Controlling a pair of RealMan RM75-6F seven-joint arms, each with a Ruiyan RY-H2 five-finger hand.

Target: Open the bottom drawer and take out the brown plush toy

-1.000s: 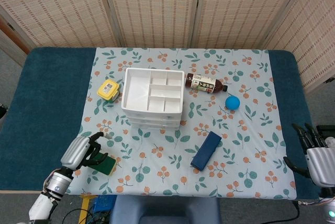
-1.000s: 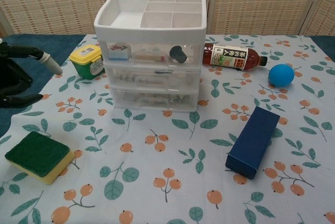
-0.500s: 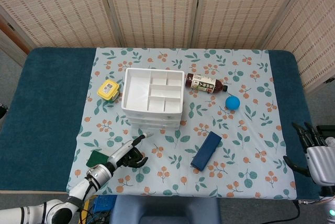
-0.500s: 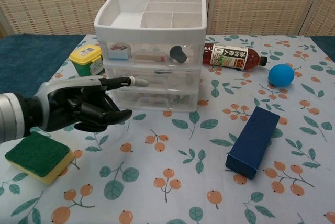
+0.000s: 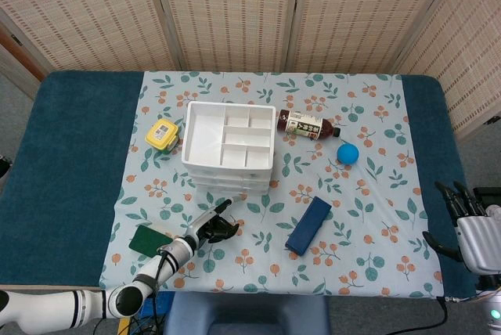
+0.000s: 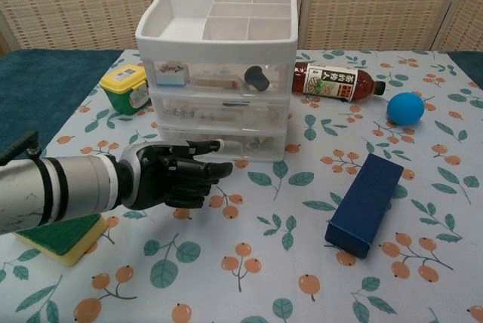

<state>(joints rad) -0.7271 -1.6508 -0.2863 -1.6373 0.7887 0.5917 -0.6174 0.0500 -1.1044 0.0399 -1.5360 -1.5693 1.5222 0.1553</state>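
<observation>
Drawer unit (image 6: 216, 59): we see a white three-tier cabinet with clear fronts and an open divided tray on top, standing upright on the worktop.
Bottom drawer (image 6: 223, 144): we find it closed, flush with the tiers above, just beyond the left hand's fingers (image 6: 198, 146), whose longest tip reaches its front.
Brown plush toy: we cannot make it out through the drawer front.

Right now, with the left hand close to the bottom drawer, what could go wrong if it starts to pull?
1. The drawer unit looks light and nothing braces it; the right hand is far off at the table edge, so the unit may slide instead of opening.
2. The left hand has its fingers curled and grips nothing yet, so a pull could slip off the bottom drawer.
</observation>
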